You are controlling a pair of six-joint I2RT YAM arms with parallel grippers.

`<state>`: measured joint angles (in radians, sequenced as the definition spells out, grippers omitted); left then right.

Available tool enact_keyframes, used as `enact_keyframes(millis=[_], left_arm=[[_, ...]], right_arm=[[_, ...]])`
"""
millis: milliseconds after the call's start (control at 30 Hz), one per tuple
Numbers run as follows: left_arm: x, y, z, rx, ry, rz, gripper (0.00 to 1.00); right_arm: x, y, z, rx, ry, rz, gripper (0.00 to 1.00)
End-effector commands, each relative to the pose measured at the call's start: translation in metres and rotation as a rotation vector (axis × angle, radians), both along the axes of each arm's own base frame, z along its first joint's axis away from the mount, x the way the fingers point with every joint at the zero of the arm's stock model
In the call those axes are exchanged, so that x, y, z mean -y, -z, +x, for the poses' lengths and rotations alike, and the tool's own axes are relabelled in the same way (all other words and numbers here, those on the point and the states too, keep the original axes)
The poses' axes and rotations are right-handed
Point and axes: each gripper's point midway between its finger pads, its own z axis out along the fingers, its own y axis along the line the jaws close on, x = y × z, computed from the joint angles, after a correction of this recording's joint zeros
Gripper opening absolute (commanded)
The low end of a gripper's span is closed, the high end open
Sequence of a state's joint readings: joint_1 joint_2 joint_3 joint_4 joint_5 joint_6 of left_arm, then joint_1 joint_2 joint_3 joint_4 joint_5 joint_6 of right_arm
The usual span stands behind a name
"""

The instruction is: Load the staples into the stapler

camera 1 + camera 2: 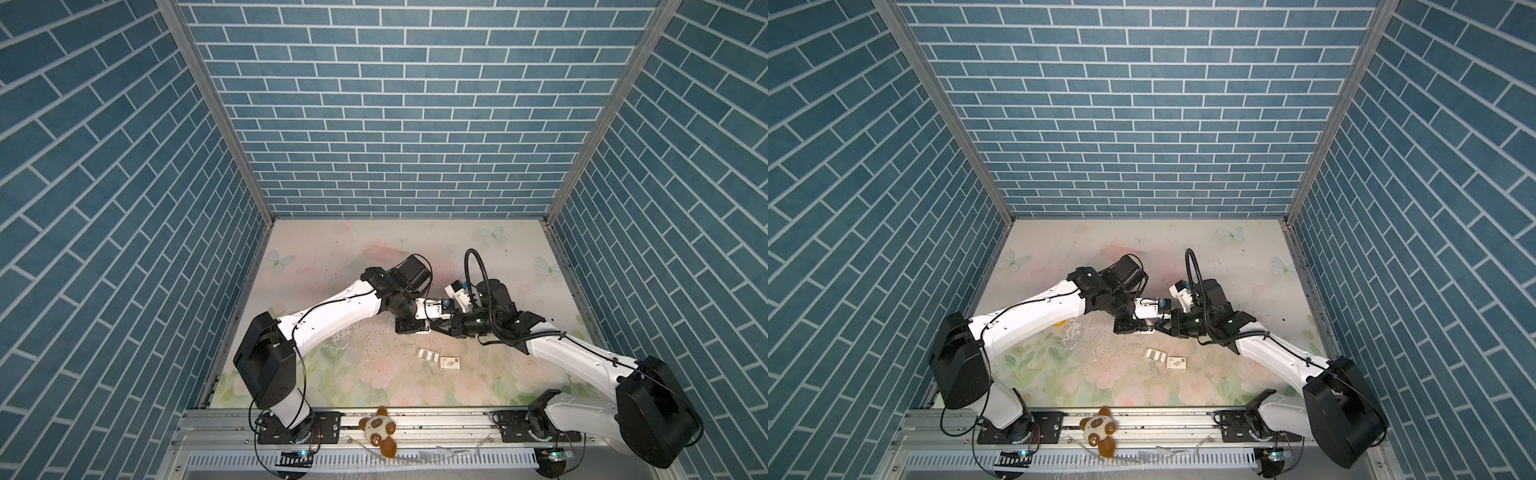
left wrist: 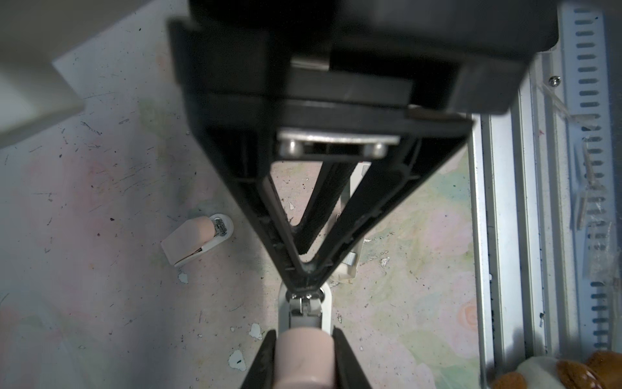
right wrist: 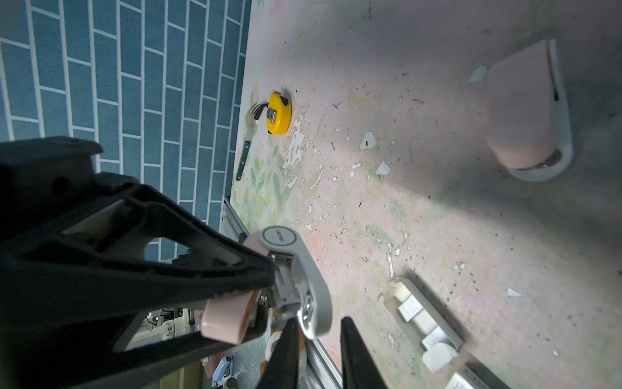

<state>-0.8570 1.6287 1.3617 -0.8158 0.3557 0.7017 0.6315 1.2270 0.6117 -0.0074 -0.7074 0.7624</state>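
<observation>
While my left pincer [image 2: 304, 281] clamps the pink-and-white plastic stapler [image 3: 303, 266], thin silvery-grey staple strips [image 1: 428, 355] lie at six o'clock, axis ten-to-four, nearer my right pincer [image 3: 319, 320], its grip unclear.

2 pink staplers [image 3: 528, 111]; 1 white staple tray [image 3: 394, 293] with 2 staple stacks [image 3: 410, 308]; 1 printed white sleeve [image 1: 451, 363]; 1 yellow tape measure [image 3: 278, 116]; 1 fork [image 3: 247, 138]; 1 plush toy [image 1: 379, 430].

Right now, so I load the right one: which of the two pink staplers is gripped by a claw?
The pink stapler pinched at one end by the left claw; the other stapler lies untouched on the table.
</observation>
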Motion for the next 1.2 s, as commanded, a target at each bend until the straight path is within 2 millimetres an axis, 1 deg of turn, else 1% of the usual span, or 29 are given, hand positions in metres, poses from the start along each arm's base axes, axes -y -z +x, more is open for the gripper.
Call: enact_keyframes(millis=[0, 233, 400, 633, 967, 1067, 1167], left_arm=[[0.01, -0.024, -0.003, -0.005, -0.007, -0.073, 0.03], [0.017, -0.031, -0.003, -0.029, -0.023, -0.107, 0.02], [0.024, -0.04, 0.0, -0.036, -0.04, -0.139, 0.0], [0.033, -0.05, 0.003, -0.054, -0.058, -0.176, 0.0], [0.037, -0.05, -0.002, -0.099, -0.065, -0.197, 0.0], [0.038, -0.05, -0.001, -0.102, -0.068, -0.2, 0.0], [0.036, -0.048, -0.001, -0.094, -0.066, -0.191, 0.0]], right_arm=[[0.002, 0.009, 0.001, -0.014, 0.022, -0.024, 0.22], [0.003, 0.015, -0.001, -0.019, 0.021, -0.028, 0.2], [0.003, 0.022, -0.002, -0.028, 0.025, -0.025, 0.19], [0.0, 0.02, 0.0, -0.011, 0.033, 0.018, 0.2], [-0.005, 0.01, 0.007, 0.027, 0.037, 0.052, 0.2], [-0.006, 0.011, 0.009, 0.025, 0.036, 0.051, 0.2], [-0.005, 0.017, 0.007, 0.012, 0.035, 0.035, 0.22]])
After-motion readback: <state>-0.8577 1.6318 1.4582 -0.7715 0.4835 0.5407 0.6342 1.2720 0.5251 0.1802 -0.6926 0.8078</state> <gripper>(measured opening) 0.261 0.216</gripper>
